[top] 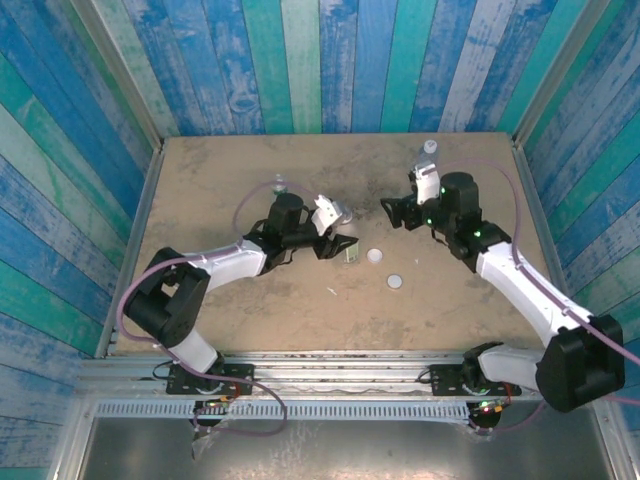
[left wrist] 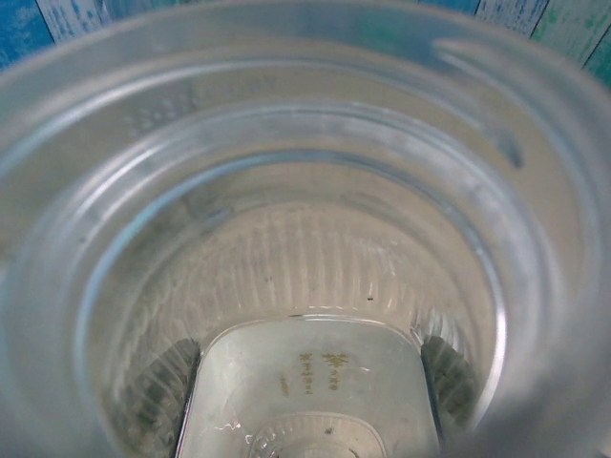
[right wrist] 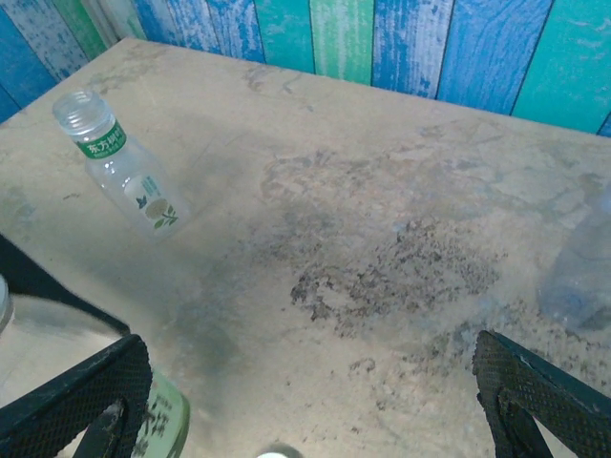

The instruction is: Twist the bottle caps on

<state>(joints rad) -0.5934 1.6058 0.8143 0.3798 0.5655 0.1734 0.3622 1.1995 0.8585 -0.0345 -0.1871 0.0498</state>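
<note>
Bottle [left wrist: 305, 239] sat clamped in my left jaws, half closed around it; my right jaws gaped empty. Two caps [top: 375, 256] lay just right of that bottle, nearer my right arm.

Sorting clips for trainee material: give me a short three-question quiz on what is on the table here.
1. How many loose white caps lie on the table between the two arms?
2. True or false: the green-labelled bottle beyond the right gripper is capped.
3. Which gripper has a clear bottle between its fingers? A: left gripper. B: right gripper. C: neither.
Key: 1, two. 2, false, its neck is open. 3, A.
</note>
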